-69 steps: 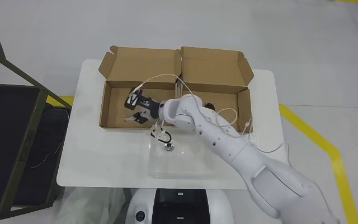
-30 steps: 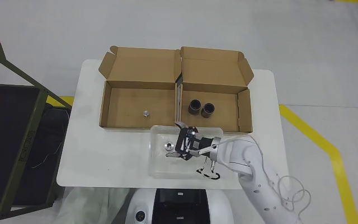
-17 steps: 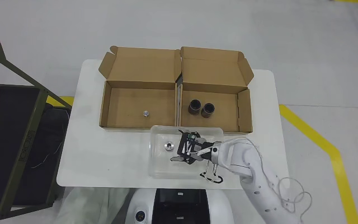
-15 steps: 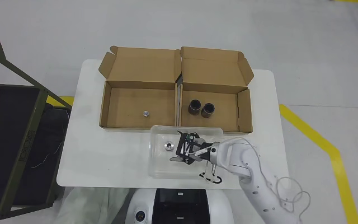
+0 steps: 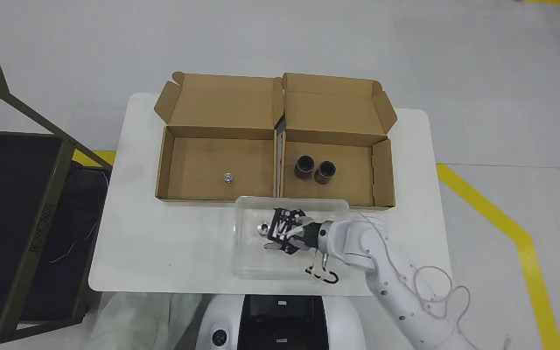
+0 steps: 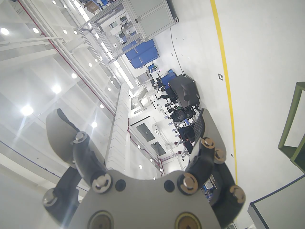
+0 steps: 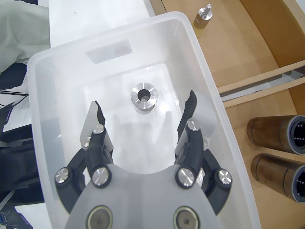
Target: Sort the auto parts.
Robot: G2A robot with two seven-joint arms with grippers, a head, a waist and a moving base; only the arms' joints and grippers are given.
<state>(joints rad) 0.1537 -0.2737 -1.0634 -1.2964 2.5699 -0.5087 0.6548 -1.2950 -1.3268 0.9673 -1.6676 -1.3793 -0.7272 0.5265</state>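
Note:
A silver metal bushing (image 7: 144, 95) (image 5: 262, 229) stands on end in the clear plastic bin (image 7: 197, 55) (image 5: 245, 262) at the table's front. My right gripper (image 7: 144, 108) (image 5: 276, 231) hangs open over the bin, still well above the bushing, with nothing between its fingers. A small brass-and-silver stud (image 7: 202, 17) (image 5: 227, 178) stands in the left cardboard box (image 5: 175, 166). Two dark cylindrical bearings (image 7: 278, 132) (image 5: 315, 169) lie side by side in the right cardboard box (image 5: 378, 175). My left gripper (image 6: 129, 125) is open and empty, pointing out at the room.
The two cardboard boxes sit side by side behind the bin with their lids folded back. A dark cart (image 5: 35, 227) stands left of the white table (image 5: 140, 227). Pale green cloth (image 7: 21, 32) lies off the table's front edge.
The right gripper left the left cardboard box, swung to the front bin and has crept left toward the bushing. The stud now stands in the left box.

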